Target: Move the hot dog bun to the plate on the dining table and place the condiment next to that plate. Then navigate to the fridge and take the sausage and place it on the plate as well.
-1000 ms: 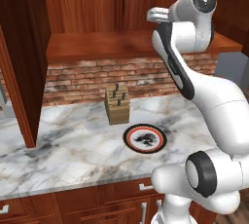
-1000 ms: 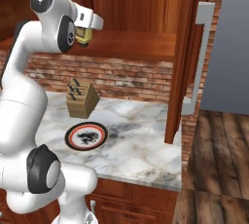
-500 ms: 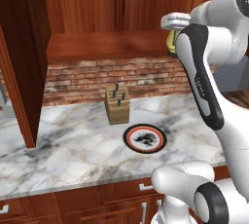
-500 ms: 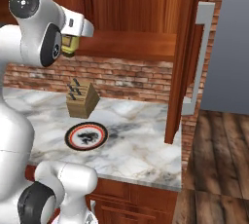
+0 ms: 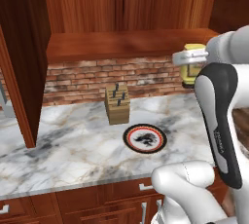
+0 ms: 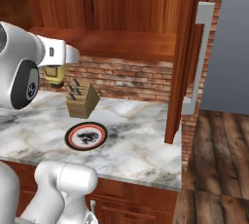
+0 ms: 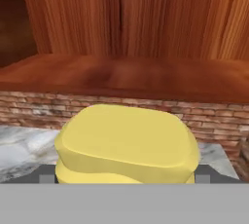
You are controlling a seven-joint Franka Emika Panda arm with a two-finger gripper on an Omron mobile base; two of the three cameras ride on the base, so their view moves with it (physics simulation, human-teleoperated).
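The hand (image 7: 125, 177) is closed on the yellow condiment bottle (image 7: 126, 142) — in the hand view the bottle's broad yellow cap fills the space between the two dark fingertips (image 7: 44, 175), which press against it on either side. From the left base view the bottle (image 5: 193, 67) hangs raised in the air at the right, level with the brick backsplash (image 5: 82, 79) and just under the wooden shelf (image 5: 116, 43), partly hidden behind the white arm. The right base view shows it (image 6: 53, 73) at the left, under the white wrist and above the marble surface (image 6: 136, 145).

On that surface stands a wooden knife block (image 5: 117, 105) with dark handles sticking out — just in front of it lies a white plate with black rim and red ring (image 5: 144, 138), flat and apart from the block. The bottle is well above both, not touching the surface. A tall wooden cabinet panel (image 6: 187, 47) rises at the surface's right end, with a grey wall (image 6: 228, 43) beyond it over a wooden floor (image 6: 219, 169).
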